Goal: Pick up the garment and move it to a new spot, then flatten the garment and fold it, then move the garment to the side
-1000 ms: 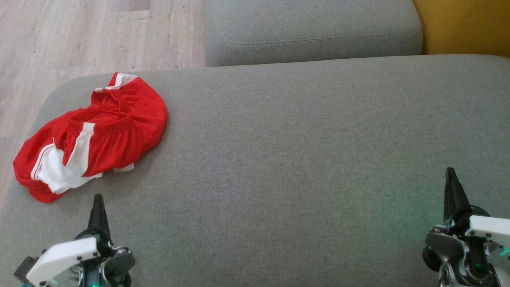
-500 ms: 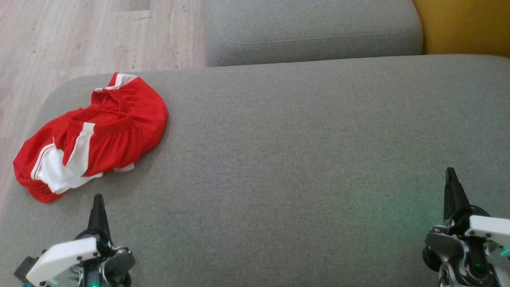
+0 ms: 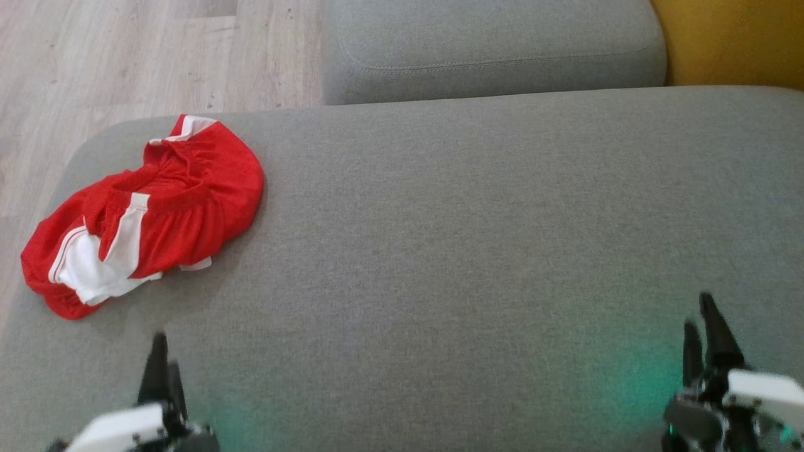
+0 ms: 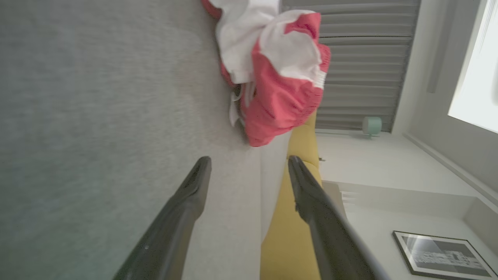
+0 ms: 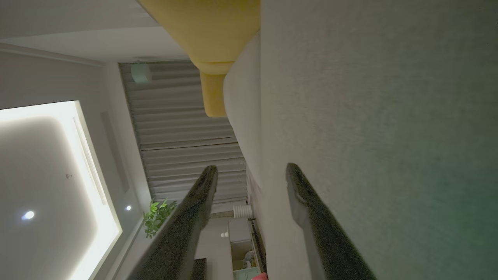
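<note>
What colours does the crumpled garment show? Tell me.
The garment is red with white panels; clearest in the head view.

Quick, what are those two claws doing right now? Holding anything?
Left gripper: open, holding nothing.
Right gripper: open, holding nothing.

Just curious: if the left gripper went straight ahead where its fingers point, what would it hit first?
Probably the near edge of the crumpled red garment, lying just ahead of the left gripper on the grey cushion. Its height is hard to judge, so it might pass over.
</note>
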You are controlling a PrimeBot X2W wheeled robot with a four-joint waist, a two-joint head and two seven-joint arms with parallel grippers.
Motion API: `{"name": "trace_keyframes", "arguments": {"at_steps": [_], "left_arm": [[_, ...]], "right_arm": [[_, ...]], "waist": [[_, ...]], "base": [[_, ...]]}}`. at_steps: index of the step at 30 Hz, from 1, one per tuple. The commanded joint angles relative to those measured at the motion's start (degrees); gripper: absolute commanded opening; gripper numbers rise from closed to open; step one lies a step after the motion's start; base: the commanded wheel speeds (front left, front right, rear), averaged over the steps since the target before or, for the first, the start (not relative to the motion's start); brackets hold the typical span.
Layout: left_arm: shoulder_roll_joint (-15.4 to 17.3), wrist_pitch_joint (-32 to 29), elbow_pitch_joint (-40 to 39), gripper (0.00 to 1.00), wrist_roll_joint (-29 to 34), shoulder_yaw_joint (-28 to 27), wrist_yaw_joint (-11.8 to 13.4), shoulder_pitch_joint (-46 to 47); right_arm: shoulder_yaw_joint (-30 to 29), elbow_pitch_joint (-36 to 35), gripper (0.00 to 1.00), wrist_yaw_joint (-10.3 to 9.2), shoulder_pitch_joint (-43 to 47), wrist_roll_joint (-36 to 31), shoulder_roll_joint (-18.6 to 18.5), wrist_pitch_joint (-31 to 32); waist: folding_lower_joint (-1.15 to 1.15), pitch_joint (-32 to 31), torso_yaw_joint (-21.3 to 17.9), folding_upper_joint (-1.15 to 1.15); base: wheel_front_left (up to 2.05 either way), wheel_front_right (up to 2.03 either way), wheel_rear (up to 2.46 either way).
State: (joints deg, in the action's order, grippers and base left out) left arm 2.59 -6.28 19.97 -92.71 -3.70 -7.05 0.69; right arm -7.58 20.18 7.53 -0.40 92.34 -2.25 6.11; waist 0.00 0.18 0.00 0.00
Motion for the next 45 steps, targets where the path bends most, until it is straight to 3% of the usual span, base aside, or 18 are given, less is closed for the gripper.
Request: {"name": "trace_keyframes", "arguments": {"at_steps": [1,12,31,45], "left_arm": [[0.0,0.4,-1.3,1.0,0.4,0.3,0.0,1.1],[0.0,2.1,-2.3,1.0,5.0,0.4,0.4,0.7],[0.1,5.3,-5.8,1.0,22.1,3.3,3.4,-0.6],[0.1,7.7,-7.0,1.0,31.1,5.0,4.5,-1.2]], "right_arm": [[0.4,-1.4,1.0,0.0,-1.1,-0.1,-0.1,-0.3],[1.8,-1.4,1.0,0.0,-1.1,-4.1,-0.1,-2.0],[4.4,-4.3,1.0,-0.01,-0.2,-23.4,-0.2,-5.3],[6.8,-4.8,1.0,-0.02,-0.1,-34.8,-0.3,-7.6]], "waist": [[0.0,-0.1,0.0,0.0],[0.0,-0.7,0.0,0.0],[0.0,-1.9,0.1,0.0],[0.0,-2.6,0.0,0.0]], "base": [[0.0,0.0,0.0],[0.0,0.0,0.0],[0.0,0.0,0.0],[0.0,0.0,0.0]]}}
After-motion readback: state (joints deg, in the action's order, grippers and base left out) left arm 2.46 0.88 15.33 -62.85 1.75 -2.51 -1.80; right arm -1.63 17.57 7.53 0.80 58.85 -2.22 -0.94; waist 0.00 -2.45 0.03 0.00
